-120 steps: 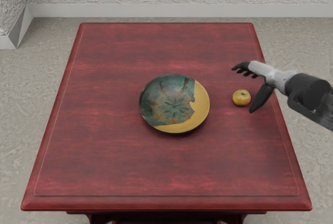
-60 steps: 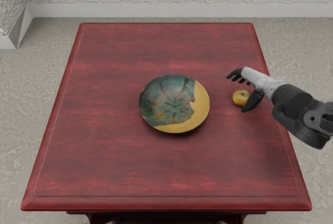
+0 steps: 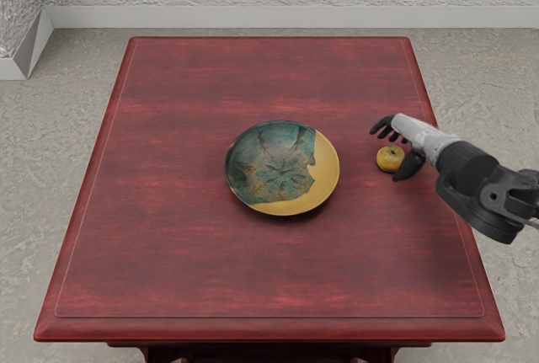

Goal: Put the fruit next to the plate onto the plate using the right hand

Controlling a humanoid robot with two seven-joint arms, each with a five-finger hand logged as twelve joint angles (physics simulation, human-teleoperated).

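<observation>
A small yellow-orange fruit (image 3: 389, 158) lies on the red table (image 3: 168, 237), a short way right of the plate. The round plate (image 3: 328, 179) is green and yellow with a leaf pattern and sits at the table's middle. My right hand (image 3: 396, 147) comes in from the right edge and brackets the fruit: the fingers (image 3: 384, 128) are spread just behind it, the thumb (image 3: 410, 165) is against its right side. The hand is open and the fruit rests on the table. The left arm is out of view.
The table's right edge runs just behind my right forearm (image 3: 480, 190). A grey floor surrounds the table, and a white wall base lies at the back.
My right hand has moved in toward the fruit and lowered; the thumb has come from well right of the fruit to beside it. The fruit and plate have stayed put.
</observation>
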